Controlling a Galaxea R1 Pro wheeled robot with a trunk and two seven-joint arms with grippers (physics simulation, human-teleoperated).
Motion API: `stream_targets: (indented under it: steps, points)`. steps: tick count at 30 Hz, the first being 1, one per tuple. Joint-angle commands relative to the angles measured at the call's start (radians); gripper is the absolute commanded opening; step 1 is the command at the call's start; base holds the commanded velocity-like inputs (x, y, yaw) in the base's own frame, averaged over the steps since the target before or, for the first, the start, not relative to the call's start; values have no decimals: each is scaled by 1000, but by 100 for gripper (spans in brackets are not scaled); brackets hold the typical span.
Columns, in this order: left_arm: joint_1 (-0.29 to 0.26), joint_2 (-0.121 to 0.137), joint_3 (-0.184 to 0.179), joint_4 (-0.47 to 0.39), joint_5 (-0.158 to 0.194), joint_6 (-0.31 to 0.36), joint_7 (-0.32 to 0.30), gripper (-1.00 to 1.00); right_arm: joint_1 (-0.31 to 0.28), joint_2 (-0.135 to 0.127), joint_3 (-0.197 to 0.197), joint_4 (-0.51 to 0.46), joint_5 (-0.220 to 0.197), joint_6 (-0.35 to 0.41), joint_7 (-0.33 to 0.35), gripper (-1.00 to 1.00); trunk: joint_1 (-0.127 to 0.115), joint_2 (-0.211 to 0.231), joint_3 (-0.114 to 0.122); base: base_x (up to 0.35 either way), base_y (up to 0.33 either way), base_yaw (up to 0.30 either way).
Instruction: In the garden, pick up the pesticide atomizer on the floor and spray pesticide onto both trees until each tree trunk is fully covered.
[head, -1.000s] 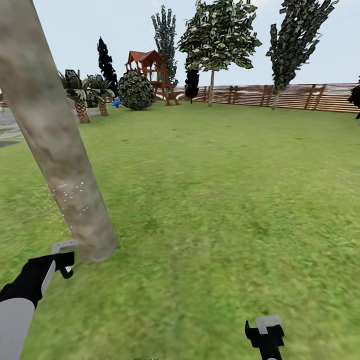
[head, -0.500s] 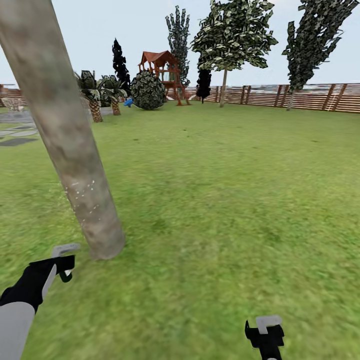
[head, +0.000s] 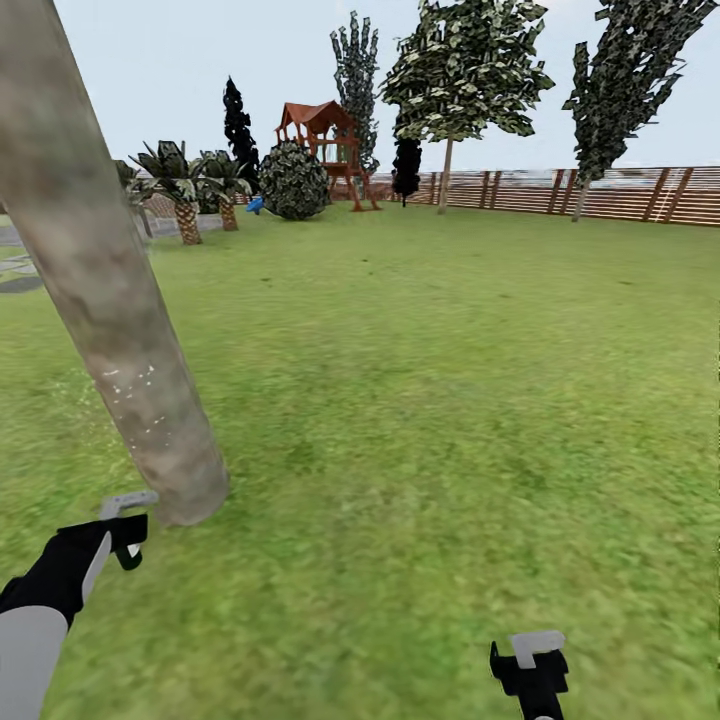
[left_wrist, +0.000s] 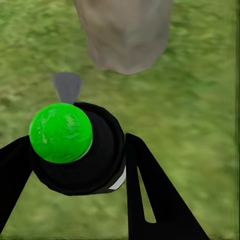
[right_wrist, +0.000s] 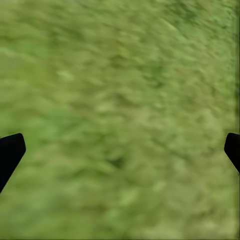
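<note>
Atomizer (left_wrist: 75, 150) sits clenched in the left tool (head: 125, 525) beside the trunk (head: 100, 290); right tool (head: 530, 670) hangs released.

My left hand (head: 125, 530) was extended forward, fingers clamped around a load; my right hand (right_wrist: 120, 150) hung low, fingers spread wide.

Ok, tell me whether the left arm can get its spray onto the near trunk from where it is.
Probably yes: the left gripper holds the atomizer just short of the trunk, with bare grass between.
</note>
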Motion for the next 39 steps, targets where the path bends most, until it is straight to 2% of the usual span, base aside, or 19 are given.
stream_targets:
  steps: [1, 4, 8, 9, 21, 28, 39]
  points:
    - [-1, -1, 5, 5, -11, 3, -8, -100, -1, 0, -8, 1, 11, -4, -3, 100, 0, 0, -1, 0, -115, 0]
    - [0, 2, 9, 38, -11, -24, -8, -100, -1, -1, -8, 1, 10, -4, -3, 100, 0, 0, -1, 0, -29, 0]
    - [37, 0, 6, 144, -35, -192, -6, -100, -1, -1, -8, 0, 10, -4, -2, 100, 0, 0, -1, 0, -2, 0]
    - [38, -2, 7, 147, -37, -199, -5, -100, -1, -1, -8, 0, 10, -4, -2, 100, 0, 0, -1, 0, 0, 0]
    - [39, -2, 18, 142, -28, -199, -3, -100, -1, -1, -8, 1, 10, -5, -3, 100, 0, 0, -1, 284, -1, 0]
    - [39, 1, 18, 142, -29, -198, -3, -100, -1, -1, -8, 0, 10, -5, -3, 100, 0, 0, -1, 272, -144, 0]
    - [39, 3, 18, 142, -28, -198, -2, -100, -1, -1, -8, 0, 10, -5, -3, 100, 0, 0, -1, -42, -267, 219]
